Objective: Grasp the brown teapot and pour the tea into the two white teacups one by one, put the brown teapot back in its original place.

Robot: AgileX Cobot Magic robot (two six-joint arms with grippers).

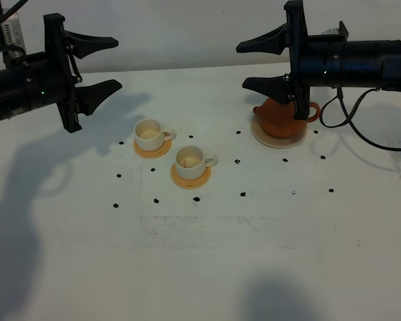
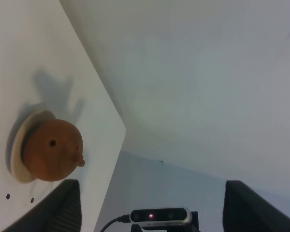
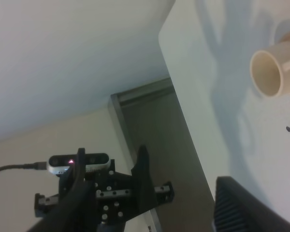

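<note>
Resting on its cream saucer [image 1: 273, 141] near the far edge of the counter [image 1: 207, 267], the brown teapot [image 1: 278, 120] seems rigid, smooth and breakable; grasp its loop handle [image 1: 312, 114]. Left pincer [image 1: 118, 63] and right pincer [image 1: 242, 65] gape, empty.

Teapot [image 1: 284, 119] sits on saucer [image 1: 279, 141], right of centre, twd far edge of tabletop [image 1: 200, 267]. Spout faces left edge, handle faces right edge.

Two cups left of centre, each on its own coaster:
- far cup [image 1: 149, 134] on far coaster [image 1: 152, 151]
- near cup [image 1: 190, 160] on near coaster [image 1: 190, 182], just beside the first, to its right & closer to front edge

Both cup handles face right edge. Cups well apart from saucer. Small dots [image 1: 237, 161] lie scattered round both groups, some btwn cups & saucer.

Left gripper [image 1: 118, 63] hangs over far-left part of tabletop, behind & left of far cup, well apart from it. Right gripper [image 1: 241, 65] hangs over teapot's far-left side, arm reaching in from right edge.
</note>
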